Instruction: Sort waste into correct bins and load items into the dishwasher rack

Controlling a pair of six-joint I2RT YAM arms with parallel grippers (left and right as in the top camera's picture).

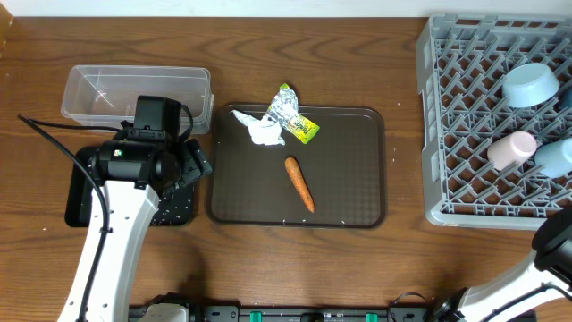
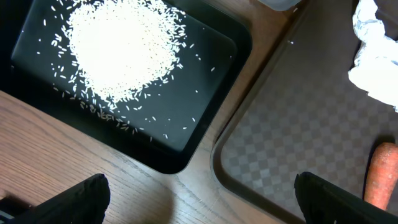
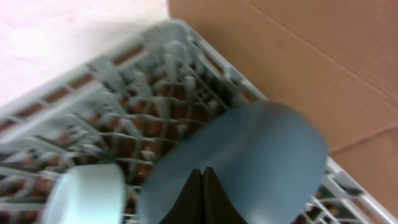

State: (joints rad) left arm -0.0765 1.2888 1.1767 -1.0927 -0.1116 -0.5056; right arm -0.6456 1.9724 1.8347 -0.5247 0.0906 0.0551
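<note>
The left gripper (image 2: pixel 202 198) is held wide open and empty above the gap between the black tray (image 2: pixel 211 43), heaped with rice (image 2: pixel 124 43), and the serving tray (image 1: pixel 349 179). There the carrot (image 1: pixel 299 183), tissue (image 1: pixel 259 130) and foil wrapper (image 1: pixel 293 114) are seen. Rice could be scattered by a low sweep. The right gripper (image 3: pixel 203 171) is clenched on nothing visible, close to the blue dish (image 3: pixel 261 155) in the dishwasher rack (image 1: pixel 465 134). The dish could be toppled by a careless swing. A wood-grain table (image 1: pixel 357 54) is seen, and cardboard (image 3: pixel 298 56) beyond the rack.
</note>
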